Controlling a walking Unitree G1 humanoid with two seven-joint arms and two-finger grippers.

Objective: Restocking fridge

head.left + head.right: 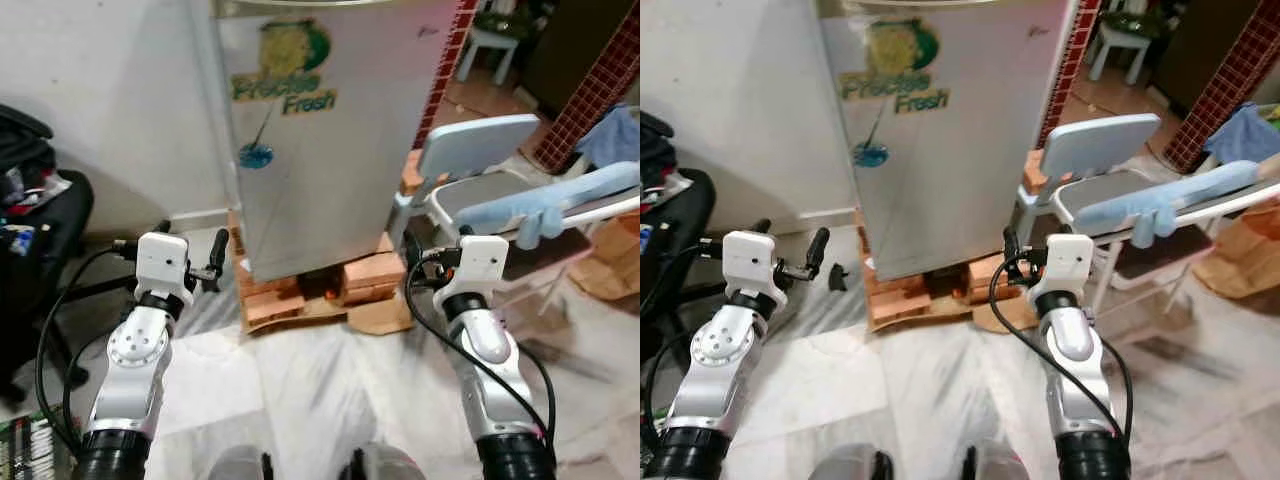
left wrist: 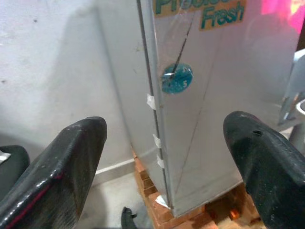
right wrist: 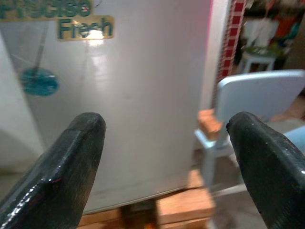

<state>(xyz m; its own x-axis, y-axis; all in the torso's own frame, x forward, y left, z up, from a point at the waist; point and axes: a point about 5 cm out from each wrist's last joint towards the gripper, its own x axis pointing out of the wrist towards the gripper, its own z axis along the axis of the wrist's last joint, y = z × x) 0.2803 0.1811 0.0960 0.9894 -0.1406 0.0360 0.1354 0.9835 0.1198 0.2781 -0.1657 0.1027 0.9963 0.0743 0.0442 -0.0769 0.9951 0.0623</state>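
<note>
Facing shut fridge, both hands spread.

Both silver arms are up, bent at the elbow and reaching forward, white wrist blocks level with each other. The left gripper of two long black fingers holds its fingers spread wide apart, nothing between them. The right gripper, same build, has its black fingers parted just as wide (empty too). Black cables loop loosely from each wrist back down along the forearms. The two arms sit well apart, roughly parallel.
</note>
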